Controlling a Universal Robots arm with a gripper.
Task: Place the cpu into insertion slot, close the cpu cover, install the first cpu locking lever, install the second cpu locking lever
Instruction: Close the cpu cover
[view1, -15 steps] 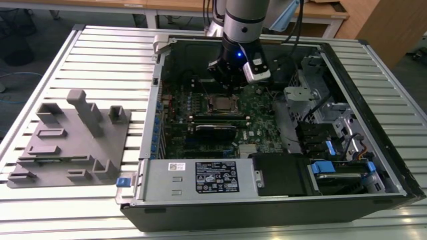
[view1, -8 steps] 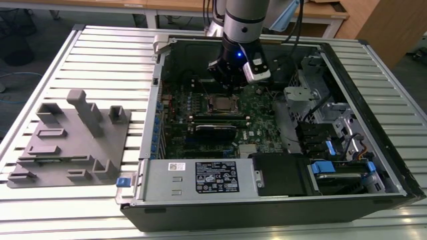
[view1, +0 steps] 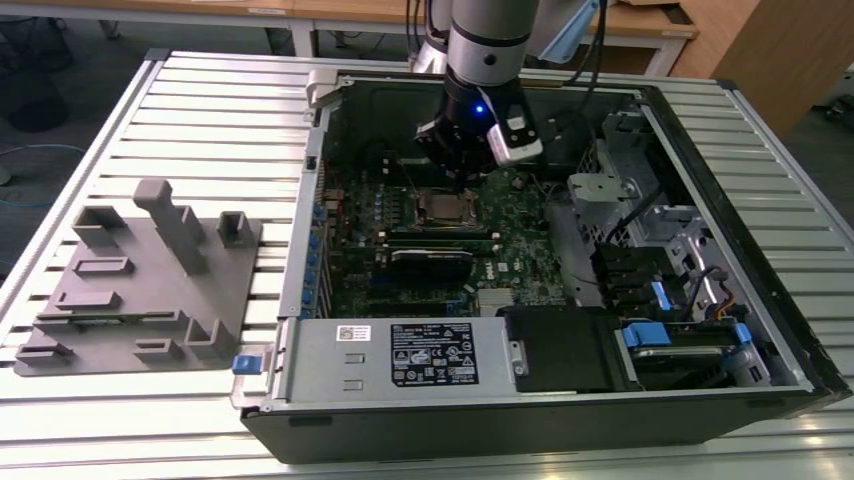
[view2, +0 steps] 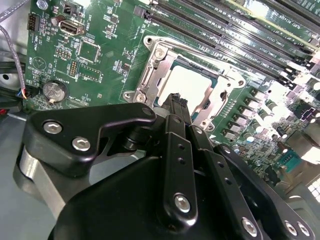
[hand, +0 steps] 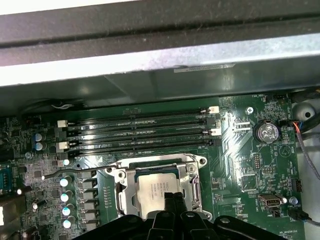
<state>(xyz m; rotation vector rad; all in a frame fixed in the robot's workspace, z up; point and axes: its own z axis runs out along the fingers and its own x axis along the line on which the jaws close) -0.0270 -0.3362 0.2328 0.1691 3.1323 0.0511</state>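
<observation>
Second wrist view shows the claw (view2: 176, 101), pinched closed and empty, just above the cpu (view2: 192, 80) in the insertion slot (view2: 156, 51) under the cpu cover (view2: 149, 75), so any press should stay gentle and square.

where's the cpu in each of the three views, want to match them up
Exterior view: the cpu is the pale square mid-motherboard, just under the gripper.
Second wrist view: the cpu lies between the gripper and the long memory slots.
First wrist view: the cpu again lies between the gripper and the memory slots.
Shared landmark: the gripper, right beside the cpu in all three.
</observation>
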